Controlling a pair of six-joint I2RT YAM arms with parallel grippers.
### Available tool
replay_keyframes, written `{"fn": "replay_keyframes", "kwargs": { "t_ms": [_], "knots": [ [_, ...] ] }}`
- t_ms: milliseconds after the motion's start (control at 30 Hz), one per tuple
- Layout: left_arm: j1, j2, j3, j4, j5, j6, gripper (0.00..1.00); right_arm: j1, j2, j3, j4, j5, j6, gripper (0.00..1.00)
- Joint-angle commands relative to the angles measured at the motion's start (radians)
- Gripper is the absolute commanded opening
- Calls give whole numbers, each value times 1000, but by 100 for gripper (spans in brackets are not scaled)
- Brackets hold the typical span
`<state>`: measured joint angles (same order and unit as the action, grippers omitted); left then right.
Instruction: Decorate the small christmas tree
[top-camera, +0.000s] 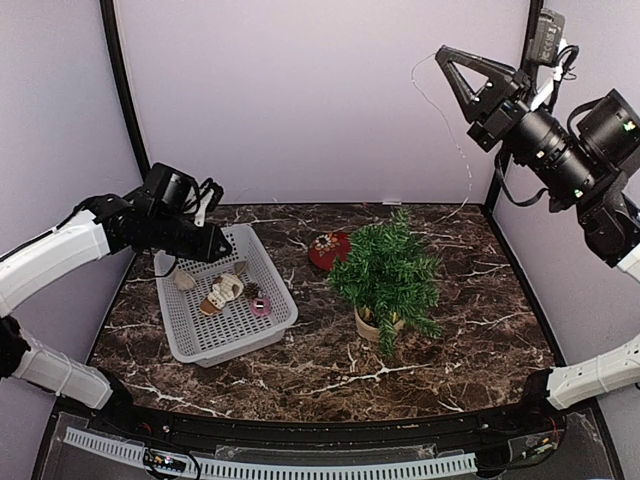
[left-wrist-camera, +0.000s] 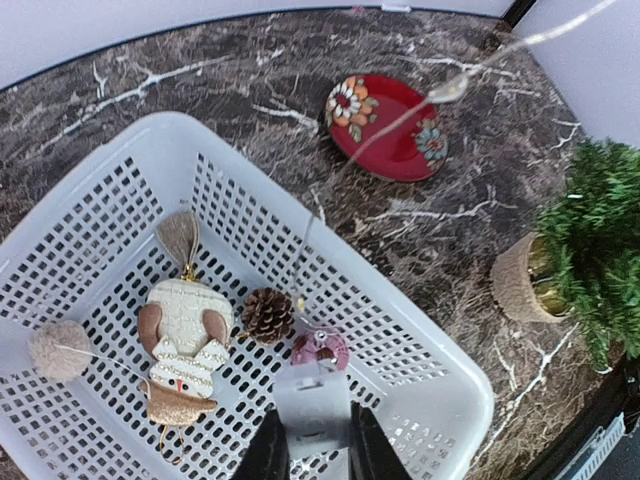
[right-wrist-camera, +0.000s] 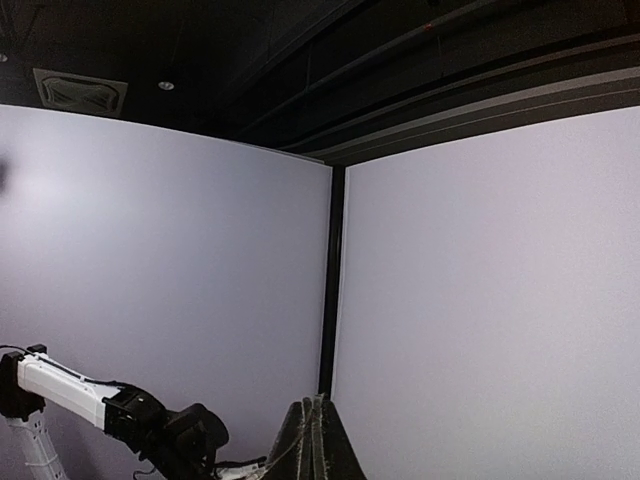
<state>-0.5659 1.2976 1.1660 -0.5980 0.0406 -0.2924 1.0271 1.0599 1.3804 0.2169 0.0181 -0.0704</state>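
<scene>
Left end effector narrow, pinching grey tab over basket. Right end effector shut, raised high, thin wire trailing from it. Small christmas tree far below right one, well right of left one, no decoration visible. Ornaments in basket, beneath left one; all hanging left to do.

Matt plastic basket, glossy marbled table

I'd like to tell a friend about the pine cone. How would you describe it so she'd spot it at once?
Start at the white plastic basket on the left of the marble table. Among the trinkets in it, look between the cream-and-brown figure and the small pink ornament. The pine cone is the only dark brown, scaly piece there.
</scene>
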Motion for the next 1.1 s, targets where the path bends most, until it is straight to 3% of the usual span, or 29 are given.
{"fn": "replay_keyframes", "kwargs": {
  "t_ms": [0,200,433,700,1067],
  "knots": [
    [-6,-101,22,12,53,44,8,-4,-71,-40,-19,8,42,0],
    [-10,-114,64,58,215,80,8,-5,-161,-93,-52,196,16,0],
    [-53,1,150,92,286,112,7,-4,-244,-170,-59,452,-84,0],
    [-78,188,331,115,343,134,8,-5,-253,-262,89,776,-283,0],
    [-101,466,652,62,463,150,7,-6,-312,-251,271,852,-467,0]
  ]
}}
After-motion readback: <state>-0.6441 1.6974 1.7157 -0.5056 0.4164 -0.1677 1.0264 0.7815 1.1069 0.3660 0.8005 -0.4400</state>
